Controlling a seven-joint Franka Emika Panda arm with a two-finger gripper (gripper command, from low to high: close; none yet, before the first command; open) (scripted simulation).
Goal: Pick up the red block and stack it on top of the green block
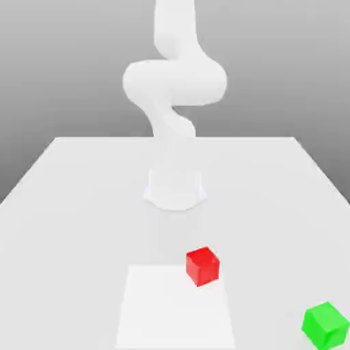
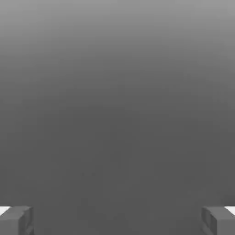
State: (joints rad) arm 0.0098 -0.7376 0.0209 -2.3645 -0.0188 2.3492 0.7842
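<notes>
The red block (image 1: pixel 202 266) rests on the white table (image 1: pixel 68 205) in front of the arm's base (image 1: pixel 175 190), near the middle. The green block (image 1: pixel 326 325) sits on the table well apart from it, at the near corner on the exterior view's right. The white arm (image 1: pixel 174 75) rises from its base and leaves the frame at the top. In the hand view my gripper (image 2: pixel 117 220) is open, with its two grey fingertips (image 2: pixel 16 220) far apart and nothing between them; behind them is plain grey background.
A brighter square patch (image 1: pixel 171 311) marks the table surface just beside the red block, toward the near edge. The table's far edge (image 1: pixel 175 139) runs behind the arm's base.
</notes>
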